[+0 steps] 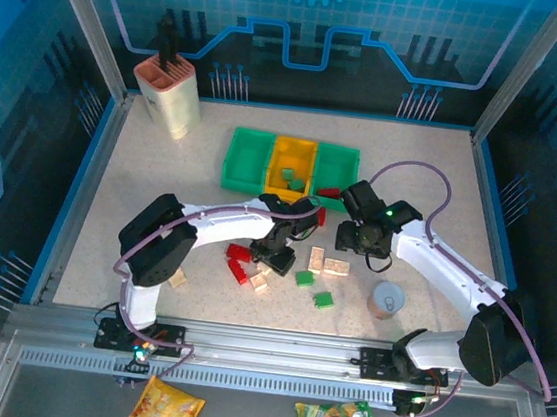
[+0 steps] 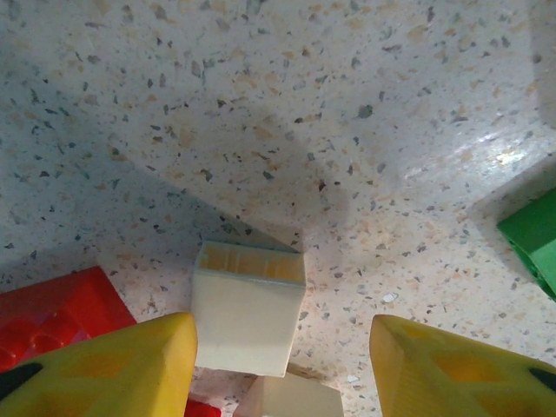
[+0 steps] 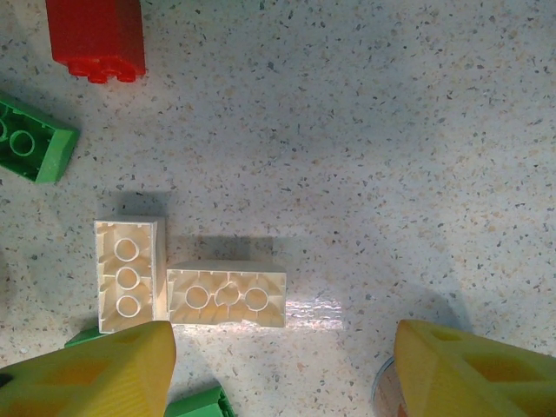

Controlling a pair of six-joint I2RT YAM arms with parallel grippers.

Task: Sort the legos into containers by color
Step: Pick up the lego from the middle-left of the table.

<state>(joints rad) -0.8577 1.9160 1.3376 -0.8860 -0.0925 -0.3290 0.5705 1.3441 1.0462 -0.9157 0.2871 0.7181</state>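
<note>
- Top external view: three containers in a row toward the far middle of the tabletop (image 1: 442, 187): left green bin (image 1: 247, 160), orange-yellow bin (image 1: 292, 158), right green bin (image 1: 339, 162).
- In the orange-yellow bin, a few green legos (image 1: 289, 177); a red lego (image 1: 328, 191) at the near edge of the right green bin, in or out impossible to tell.
- Loose in front of the bins: red bricks (image 1: 239, 262), a cream pair (image 1: 325, 264), green pieces (image 1: 315, 288), a lone cream brick (image 1: 179, 278) near the left arm.
- Left fingers (image 1: 290, 242) low over the middle of the scatter; right fingers (image 1: 357, 240) just right of the cream pair.
- Left wrist view: yellow left fingers (image 2: 113, 369) spread wide, released, gripping nothing; between them, nearer the left one, a cream brick on its side (image 2: 248, 308); touching or not, cannot tell. Red brick (image 2: 61, 313) to the left, green brick (image 2: 534, 239) at the right edge.
- Right wrist view: yellow right fingers (image 3: 95, 369) spread apart, released, above two upturned cream bricks (image 3: 129, 275) (image 3: 226, 295) set touching in an L. Red brick (image 3: 95, 39) and green brick (image 3: 33, 139) beyond.
- Round grey can (image 1: 387, 299) near the right arm; cream-and-pink holder (image 1: 168, 90) at the far left.
</note>
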